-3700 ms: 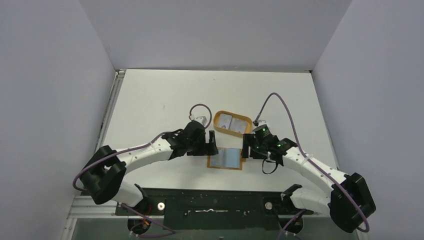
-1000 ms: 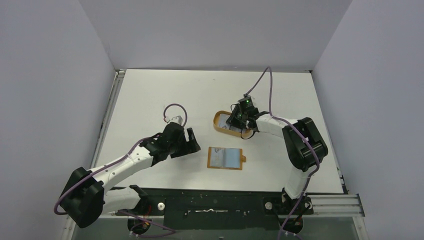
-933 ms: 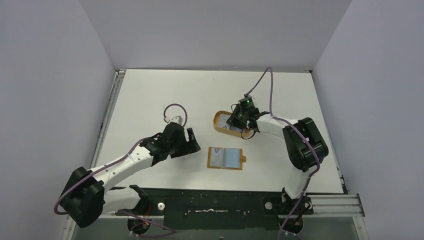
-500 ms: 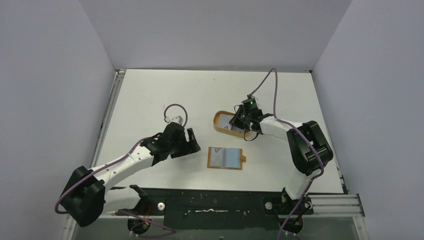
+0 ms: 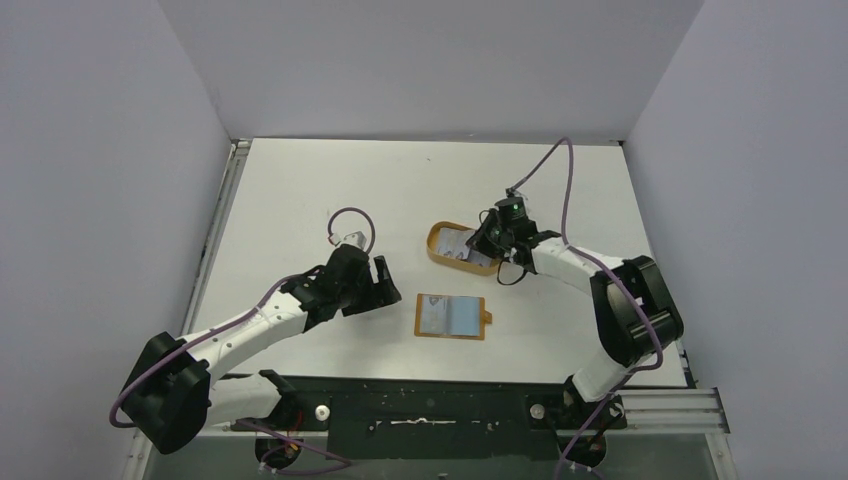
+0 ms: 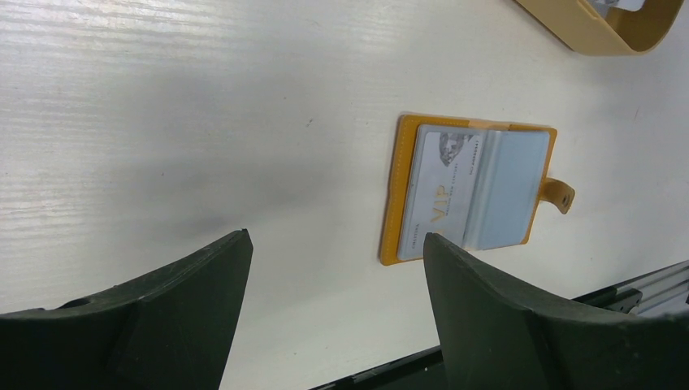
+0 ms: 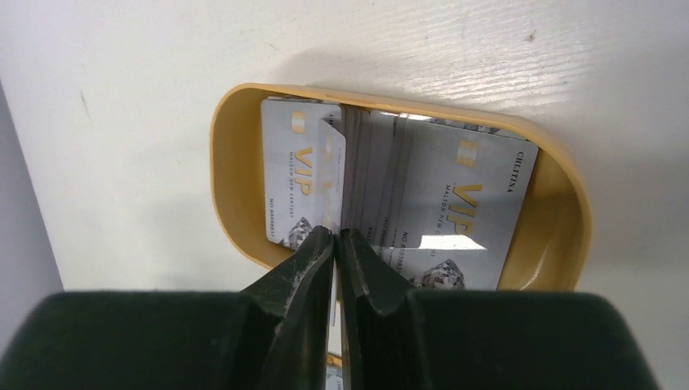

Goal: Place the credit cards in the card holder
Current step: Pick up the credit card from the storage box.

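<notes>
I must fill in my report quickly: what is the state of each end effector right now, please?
Left end effector: open, holding nothing.
Right end effector: closed on one credit card.

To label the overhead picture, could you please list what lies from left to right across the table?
left gripper → card holder → right arm's elbow. Omitted for overlap: tray, right gripper.
</notes>
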